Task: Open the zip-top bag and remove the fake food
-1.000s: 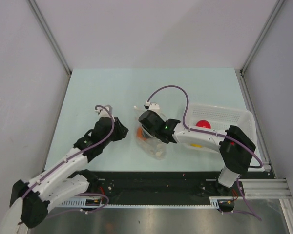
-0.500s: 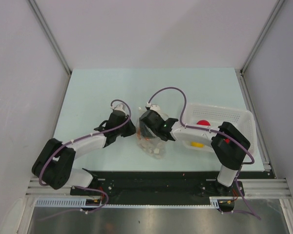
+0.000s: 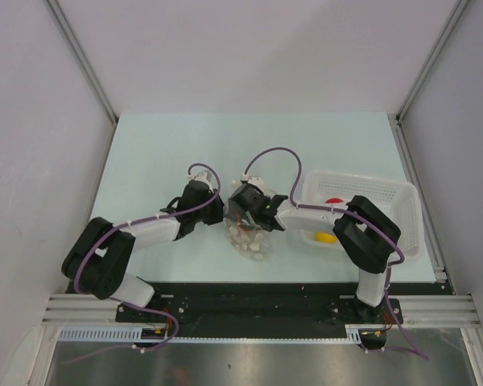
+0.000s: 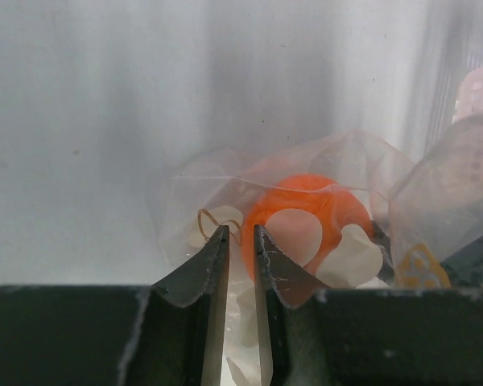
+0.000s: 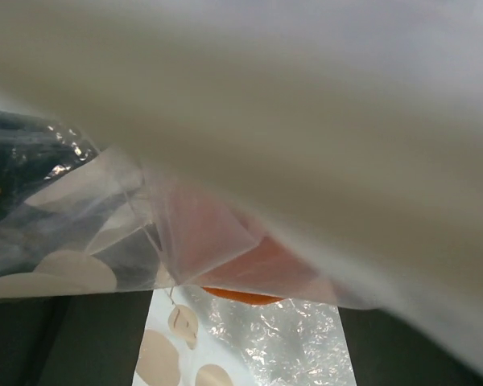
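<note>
The bag [image 3: 248, 233] lies on the tabletop [image 3: 169, 153] between my two arms. Its long axis runs from the far end, where both wrists meet it, toward the near edge and slightly to the right. The left jaws come at that far end from the left and the right jaws from the right, so neither arm is nearer.

In the left wrist view the left jaws are almost together, with dotted film in the thin gap. I cannot tell whether they actually bite it. The orange ball [image 4: 306, 221] sits inside the bag, just ahead of those tips and off to their right.

The right wrist view is mostly smeared by film draped close over the lens. The right jaws show only as dark shapes low at either side, standing wide and clamping nothing I can see, with film and the orange ball between them.

I judge that the next move depends on each side holding an opposite wall at this far end. I cannot make out the zip.

A red ball [image 3: 334, 203] and a yellow one [image 3: 325, 238] sit in the basket [image 3: 386, 193].
</note>
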`<state>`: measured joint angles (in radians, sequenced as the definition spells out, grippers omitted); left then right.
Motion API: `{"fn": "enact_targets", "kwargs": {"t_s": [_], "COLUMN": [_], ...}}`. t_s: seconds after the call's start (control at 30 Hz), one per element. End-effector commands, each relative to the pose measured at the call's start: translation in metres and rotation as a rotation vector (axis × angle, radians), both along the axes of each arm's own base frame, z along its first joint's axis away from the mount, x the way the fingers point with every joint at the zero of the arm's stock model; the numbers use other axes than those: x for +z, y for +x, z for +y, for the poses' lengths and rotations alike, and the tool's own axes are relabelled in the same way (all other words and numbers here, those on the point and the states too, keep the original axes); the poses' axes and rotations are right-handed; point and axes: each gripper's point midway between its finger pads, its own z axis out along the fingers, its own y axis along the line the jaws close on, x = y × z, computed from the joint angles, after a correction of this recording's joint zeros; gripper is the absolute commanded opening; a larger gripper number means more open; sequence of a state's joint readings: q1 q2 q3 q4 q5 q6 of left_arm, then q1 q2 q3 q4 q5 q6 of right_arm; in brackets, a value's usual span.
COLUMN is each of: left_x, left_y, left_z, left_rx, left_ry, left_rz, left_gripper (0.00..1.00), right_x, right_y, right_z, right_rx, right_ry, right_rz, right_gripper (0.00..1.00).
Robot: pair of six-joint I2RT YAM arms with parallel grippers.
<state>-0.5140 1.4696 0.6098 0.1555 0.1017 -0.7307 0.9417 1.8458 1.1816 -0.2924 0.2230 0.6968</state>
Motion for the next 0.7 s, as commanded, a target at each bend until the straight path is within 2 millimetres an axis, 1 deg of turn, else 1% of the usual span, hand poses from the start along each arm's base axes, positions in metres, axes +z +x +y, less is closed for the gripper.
{"fn": "enact_targets", "kwargs": {"t_s": [0.0, 0.03, 0.07, 0.1, 0.13, 0.17, 0.2, 0.23, 0.27, 0.3, 0.33, 0.37, 0.43, 0.47, 0.5, 0.53, 0.57, 0.6, 0.63, 0.67], "left_x": [0.015, 0.017, 0.014, 0.022, 0.024, 0.025, 0.028, 0.045, 0.05, 0.051, 0.068, 0.07, 0.08, 0.095, 0.096, 0.099, 0.114, 0.112, 0.118, 0.128], "left_y": [0.0, 0.0, -0.002, -0.003, -0.004, -0.009, -0.011, -0.012, -0.016, -0.022, -0.025, -0.032, -0.041, -0.047, -0.053, -0.06, -0.065, -0.071, -0.075, -0.08], "left_z": [-0.003, 0.0, 0.006, 0.009, 0.013, 0.017, 0.019, 0.02, 0.022, 0.026, 0.03, 0.033, 0.037, 0.038, 0.039, 0.037, 0.036, 0.034, 0.03, 0.022], "left_rx": [-0.024, -0.017, -0.002, 0.008, 0.025, 0.04, 0.049, 0.055, 0.059, 0.069, 0.08, 0.089, 0.081, 0.069, 0.062, 0.036, 0.017, -0.015, -0.046, -0.1], "left_ry": [-0.024, -0.017, 0.009, 0.008, 0.013, 0.02, 0.019, -0.005, -0.014, -0.01, -0.033, -0.035, -0.058, -0.091, -0.104, -0.127, -0.164, -0.184, -0.214, -0.26], "left_rz": [-0.056, -0.059, -0.049, -0.067, -0.07, -0.055, -0.059, -0.096, -0.097, -0.084, -0.126, -0.114, -0.141, -0.186, -0.19, -0.198, -0.249, -0.258, -0.289, -0.326], "left_gripper": [0.22, 0.23, 0.26, 0.28, 0.33, 0.44, 0.49, 0.53, 0.6, 0.65, 0.68, 0.74, 0.76, 0.77, 0.77, 0.77, 0.77, 0.77, 0.77, 0.77], "right_x": [0.004, 0.006, 0.011, 0.013, 0.015, 0.019, 0.026, 0.028, 0.032, 0.039, 0.041, 0.044, 0.055, 0.06, 0.064, 0.074, 0.079, 0.081, 0.087, 0.096], "right_y": [0.015, 0.016, 0.016, 0.018, 0.017, 0.016, 0.016, 0.015, 0.014, 0.013, 0.01, 0.009, 0.006, 0.005, 0.003, 0.003, 0.002, -0.003, -0.004, -0.003], "right_z": [0.003, 0.004, 0.003, 0.001, 0.0, -0.001, 0.0, -0.001, -0.001, 0.0, -0.003, -0.002, -0.004, -0.004, -0.004, -0.005, -0.005, -0.004, -0.002, -0.004], "right_rx": [-0.003, -0.004, -0.004, -0.012, -0.012, -0.012, -0.015, -0.014, -0.011, -0.013, -0.015, -0.02, -0.023, -0.029, -0.027, -0.031, -0.031, -0.022, -0.015, -0.017], "right_ry": [-0.006, -0.007, -0.007, -0.011, -0.015, -0.016, -0.01, -0.009, -0.006, 0.005, -0.002, 0.007, 0.025, 0.041, 0.057, 0.085, 0.106, 0.134, 0.165, 0.201], "right_rz": [-0.054, -0.06, -0.069, -0.079, -0.081, -0.087, -0.102, -0.102, -0.106, -0.115, -0.111, -0.111, -0.114, -0.113, -0.107, -0.114, -0.11, -0.082, -0.078, -0.074], "right_gripper": [0.84, 0.82, 0.76, 0.7, 0.55, 0.49, 0.44, 0.37, 0.32, 0.28, 0.23, 0.2, 0.16, 0.14, 0.14, 0.14, 0.14, 0.14, 0.14, 0.13]}}
